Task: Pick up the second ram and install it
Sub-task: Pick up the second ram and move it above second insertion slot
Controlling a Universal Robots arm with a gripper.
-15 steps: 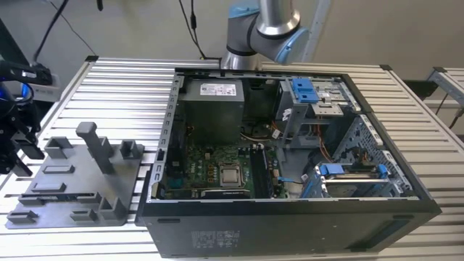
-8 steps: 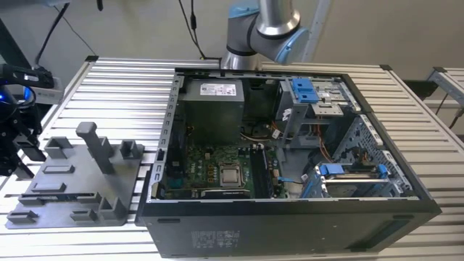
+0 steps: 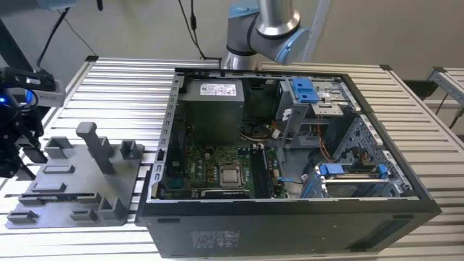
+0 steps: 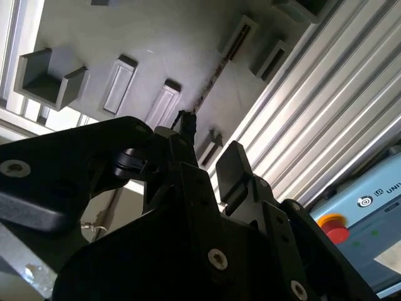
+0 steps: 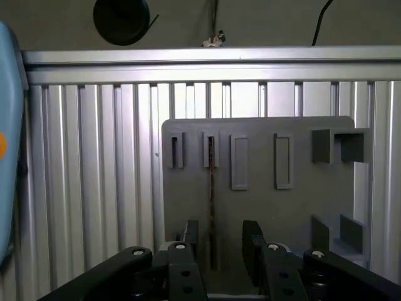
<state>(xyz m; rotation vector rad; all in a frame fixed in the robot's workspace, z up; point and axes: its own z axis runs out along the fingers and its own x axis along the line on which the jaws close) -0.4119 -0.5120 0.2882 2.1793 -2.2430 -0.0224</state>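
Observation:
The second ram (image 5: 212,188) stands on edge in a slotted holder of the grey tray (image 5: 294,207), seen end-on as a thin dark strip. In the second wrist view the ram (image 4: 216,72) runs as a narrow dark line across the tray (image 4: 144,37). My gripper (image 5: 220,244) is open, its two black fingers (image 5: 191,241) straddling the near end of the ram, which sits closer to one finger. In the exterior view the gripper (image 3: 16,147) hangs over the tray (image 3: 73,182) at that view's far left. The open computer case (image 3: 290,163) with its motherboard (image 3: 217,168) lies to the exterior view's right.
Upright grey posts and blocks (image 3: 94,147) rise from the tray near the gripper. The ribbed aluminium table (image 3: 116,103) carries both tray and case. A control box with a red button (image 4: 335,229) sits beyond the table edge. The arm's base (image 3: 261,32) stands behind the case.

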